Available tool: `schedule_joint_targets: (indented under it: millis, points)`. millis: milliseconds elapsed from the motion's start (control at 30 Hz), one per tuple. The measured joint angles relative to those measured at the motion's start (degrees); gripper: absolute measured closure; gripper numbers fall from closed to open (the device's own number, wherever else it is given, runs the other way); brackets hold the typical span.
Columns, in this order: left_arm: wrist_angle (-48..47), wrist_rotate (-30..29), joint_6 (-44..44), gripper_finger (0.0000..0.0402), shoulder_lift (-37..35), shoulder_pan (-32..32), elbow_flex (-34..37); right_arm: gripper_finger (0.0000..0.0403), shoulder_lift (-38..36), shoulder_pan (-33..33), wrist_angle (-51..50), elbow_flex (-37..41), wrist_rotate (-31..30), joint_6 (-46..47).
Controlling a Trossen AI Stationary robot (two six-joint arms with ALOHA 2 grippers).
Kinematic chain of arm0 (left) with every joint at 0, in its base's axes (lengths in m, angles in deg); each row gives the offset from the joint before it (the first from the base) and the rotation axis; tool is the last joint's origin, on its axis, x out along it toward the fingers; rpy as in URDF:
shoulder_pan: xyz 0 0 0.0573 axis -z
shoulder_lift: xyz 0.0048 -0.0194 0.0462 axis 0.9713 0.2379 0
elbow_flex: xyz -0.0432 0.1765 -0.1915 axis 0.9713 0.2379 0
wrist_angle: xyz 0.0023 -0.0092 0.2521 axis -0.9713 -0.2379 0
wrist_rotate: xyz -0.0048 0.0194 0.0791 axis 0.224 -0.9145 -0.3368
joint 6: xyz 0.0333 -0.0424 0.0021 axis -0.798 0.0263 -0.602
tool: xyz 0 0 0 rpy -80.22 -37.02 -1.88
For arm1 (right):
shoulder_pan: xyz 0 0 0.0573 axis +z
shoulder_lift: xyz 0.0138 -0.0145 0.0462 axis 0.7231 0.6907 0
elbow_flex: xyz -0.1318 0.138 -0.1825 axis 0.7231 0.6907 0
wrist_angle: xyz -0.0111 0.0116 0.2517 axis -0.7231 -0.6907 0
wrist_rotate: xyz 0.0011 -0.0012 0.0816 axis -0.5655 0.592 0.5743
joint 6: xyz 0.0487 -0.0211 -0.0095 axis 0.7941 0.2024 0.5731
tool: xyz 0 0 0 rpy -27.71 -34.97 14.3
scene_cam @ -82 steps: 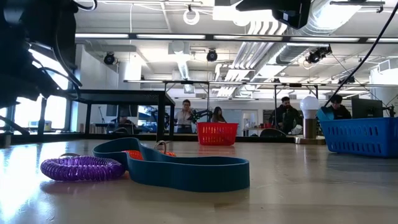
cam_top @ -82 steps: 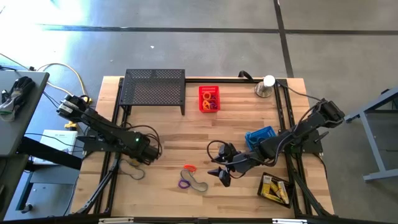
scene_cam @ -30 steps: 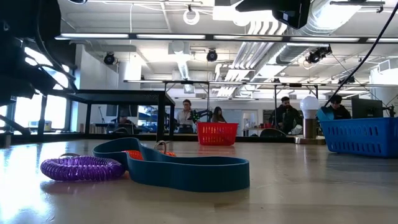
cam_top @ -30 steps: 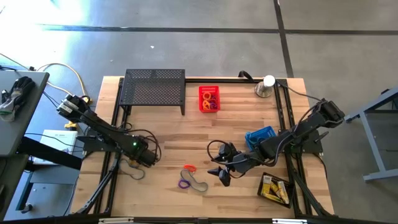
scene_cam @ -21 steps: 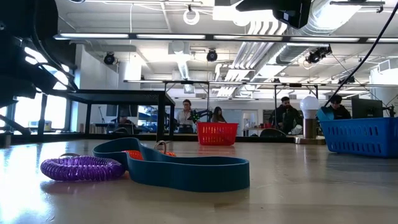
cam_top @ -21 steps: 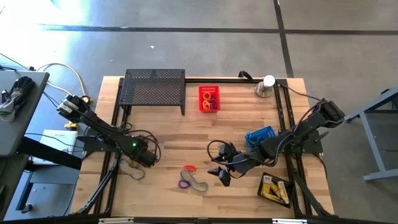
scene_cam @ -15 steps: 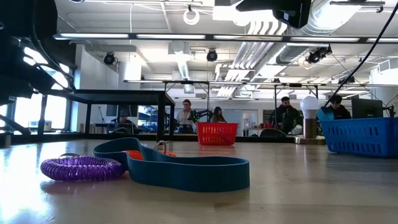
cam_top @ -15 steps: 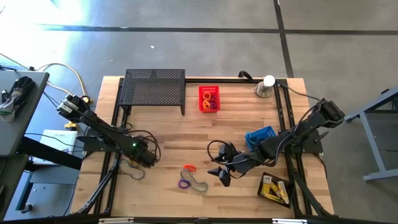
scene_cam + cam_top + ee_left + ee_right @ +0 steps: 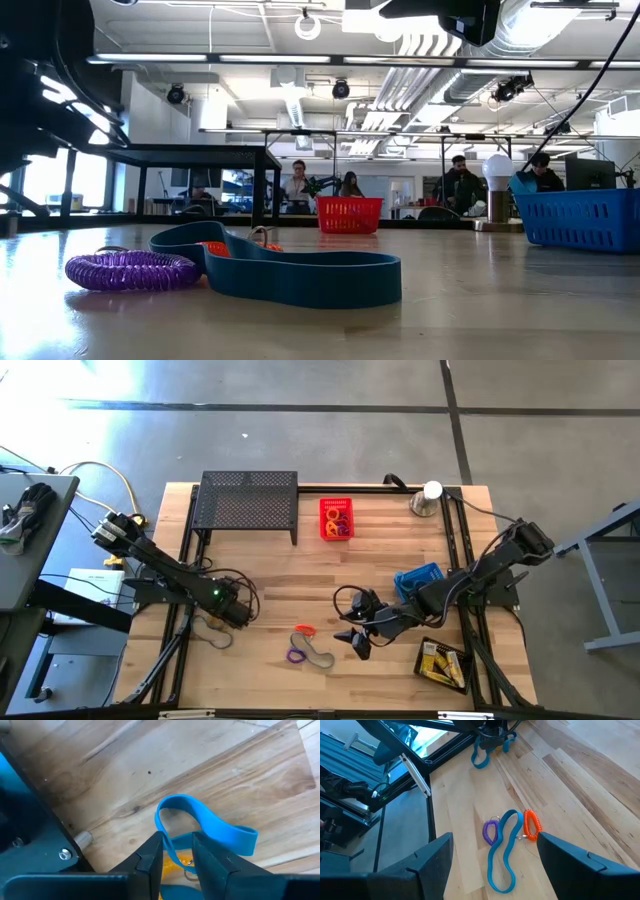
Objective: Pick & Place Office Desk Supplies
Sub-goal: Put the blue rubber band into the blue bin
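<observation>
Two dark arms over the table, both stretched toward its middle. Left arm reaching in from the left edge, bent at the elbow, wrist turned down close to the wood. Left gripper (image 9: 240,616) near the table's left front part, fingers (image 9: 150,857) narrowly parted, tips pointing down at the surface, a blue band (image 9: 210,826) passing between them; real grip not clear. Right arm coming in from the right edge, long and nearly flat. Right gripper (image 9: 356,640) held near the centre front, well above the wood, fingers (image 9: 432,857) spread wide apart, nothing between them.
</observation>
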Motion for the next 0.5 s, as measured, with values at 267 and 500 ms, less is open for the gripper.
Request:
schedule_joint_targets:
  millis: [267,500]
  points:
    - [0.0,-0.5,-0.5,0.0379,0.0,-0.2,0.0,0.0127,0.0,0.0,0.0,0.0,0.0,0.0]
    - [0.0,-0.9,-0.6,0.04,0.0,-0.1,-0.1,0.0127,0.0,0.0,0.0,0.0,0.0,-0.1]
